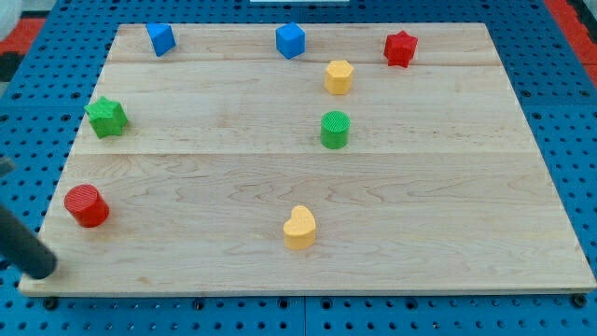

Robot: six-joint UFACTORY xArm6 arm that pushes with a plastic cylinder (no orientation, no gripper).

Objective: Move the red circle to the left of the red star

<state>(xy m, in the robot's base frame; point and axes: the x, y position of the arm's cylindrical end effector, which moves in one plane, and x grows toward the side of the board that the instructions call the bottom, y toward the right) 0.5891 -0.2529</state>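
The red circle, a short ribbed red plastic cylinder (87, 205), stands upright near the left edge of the bench, a pale wooden board (420, 187) made of joined planks that rests on a blue pegboard (560, 103). It sits in the lower left part of the board, apart from every other block. Just beside it, toward the view's bottom left, the dark straight rod comes in from the left edge, and my tip (44, 271) rests at the board's lower left corner, close to the red circle but not touching it; there is no pincer on this arm, only the rod, so nothing is grasped. Above the red circle, along the same left side, a green star-shaped block (107, 117) lies well apart from it. Toward the view's right along the bottom half, a yellow heart-shaped block (299, 228) sits near the middle of the board. Above that, a green ribbed cylinder (335, 129) stands upright at about the board's centre, and just above it, slightly to the right, is a yellow block (339, 77) with a roughly hexagonal outline. The red star-shaped block (399, 49) lies near the top edge, right of centre, far across the board from the red circle. Along the same top edge are two blue blocks, a cube near the middle (290, 40) and a triangular one toward the top left corner (160, 38).
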